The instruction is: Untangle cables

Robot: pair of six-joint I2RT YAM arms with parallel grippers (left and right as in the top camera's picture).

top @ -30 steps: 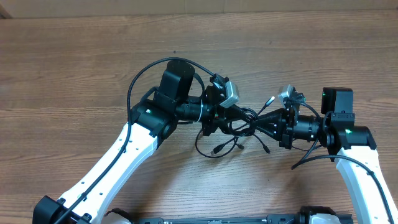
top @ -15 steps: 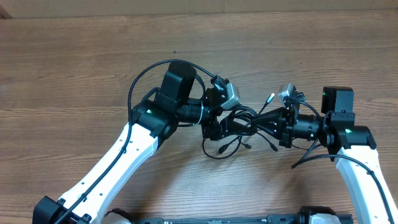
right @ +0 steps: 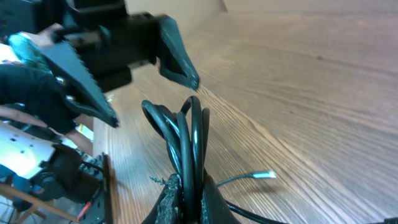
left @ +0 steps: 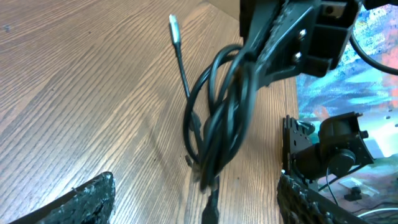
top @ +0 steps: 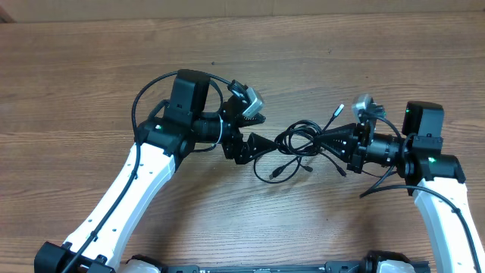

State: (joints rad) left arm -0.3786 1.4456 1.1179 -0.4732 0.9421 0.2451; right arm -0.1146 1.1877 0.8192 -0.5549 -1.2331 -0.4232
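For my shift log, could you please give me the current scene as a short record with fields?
surface: wooden table
cables: one tangled black bundle of loops between the two arms
left end effector: open, gripping nothing, its tips close to the bundle
right end effector: shut on the cables
loose end: silvery plug tip pokes out free of the tangle
task state: not yet untangled

The cables [top: 299,144] bunch near the table's [top: 83,68] middle. The left end effector [top: 267,130] is just left of them, apart, and the right end effector [top: 324,139] touches their right side. Loose ends trail toward the near edge.
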